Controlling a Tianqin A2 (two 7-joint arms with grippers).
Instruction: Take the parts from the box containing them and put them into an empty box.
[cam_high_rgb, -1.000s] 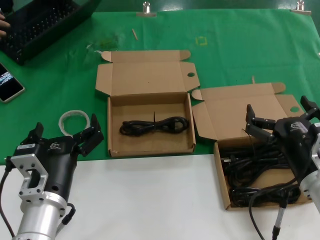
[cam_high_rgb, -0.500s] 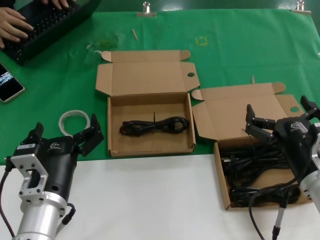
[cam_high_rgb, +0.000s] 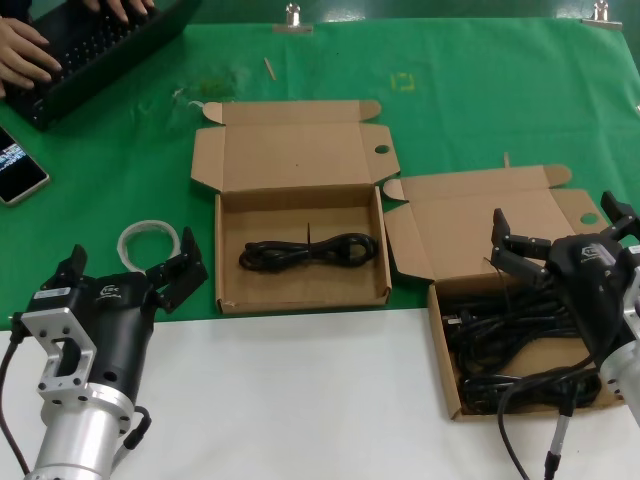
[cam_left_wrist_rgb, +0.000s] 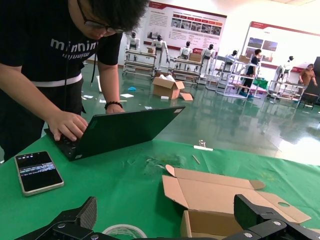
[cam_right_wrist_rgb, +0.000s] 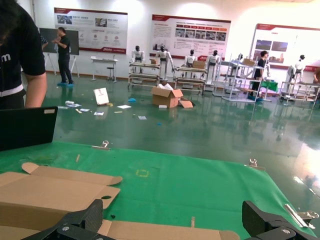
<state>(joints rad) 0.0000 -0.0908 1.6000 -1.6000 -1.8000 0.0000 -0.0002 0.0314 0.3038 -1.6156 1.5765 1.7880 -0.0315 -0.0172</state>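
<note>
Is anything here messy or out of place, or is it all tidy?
Mostly tidy. The right box sits askew to the left box, and its black cables lie in a loose tangle. A white coiled ring lies loose on the green mat. Nothing looks damaged.

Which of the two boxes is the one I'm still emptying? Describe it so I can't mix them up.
On the green mat lie two open brown boxes. Yours is the box on the robot's right, overhanging the white table edge, under the open right claw. It holds a tangled heap of black cables; the other box holds one bundle.
</note>
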